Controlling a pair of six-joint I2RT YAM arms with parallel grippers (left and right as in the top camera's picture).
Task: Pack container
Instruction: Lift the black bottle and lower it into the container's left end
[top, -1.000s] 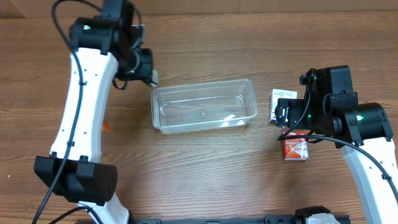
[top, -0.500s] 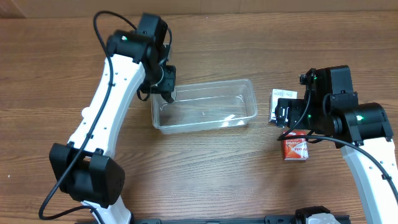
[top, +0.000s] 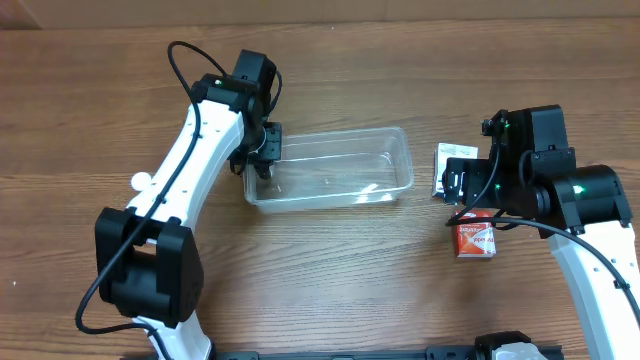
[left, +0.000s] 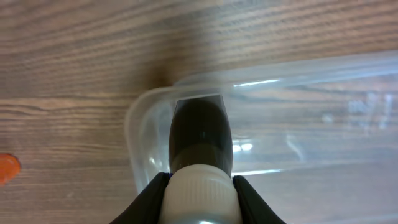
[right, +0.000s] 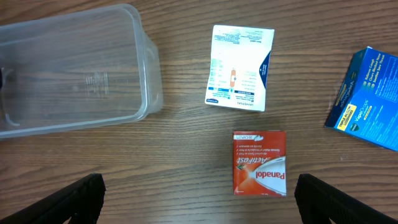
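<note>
Overhead view: your left arm has swung in from the bare wood beyond the container's left end. The left gripper (top: 262, 150) now hangs over that end of the container (top: 345, 180), a clear shallow plastic box lying crosswise in the middle of the tabletop (top: 330, 270).

Left wrist view: this gripper is clamped on a small dark bottle (left: 200, 137) by its white cap (left: 200, 190). The bottle's dark body points into the container's rounded corner, directly beneath the gripper. Whether the bottle touches the container floor cannot be told. The container otherwise looks empty, so this is probably the first item arriving, with release the likely next step.

Your right arm has not moved. The right gripper (right: 199, 202) stands wide open and holds nothing. A red Panadol box (right: 260, 163) lies just ahead of it and a white box (right: 239, 67) farther ahead. A blue box (right: 367, 99) sits off to one side at the frame edge. All three wait outside the container.

Room to move: the container's end wall and curved corner rim sit close around the bottle, so moving the left gripper sideways toward that wall would likely strike plastic. On the gripper's other side, away from that wall, the container runs long and open. Straight above the gripper nothing blocks a lift. The two arms are well apart.
</note>
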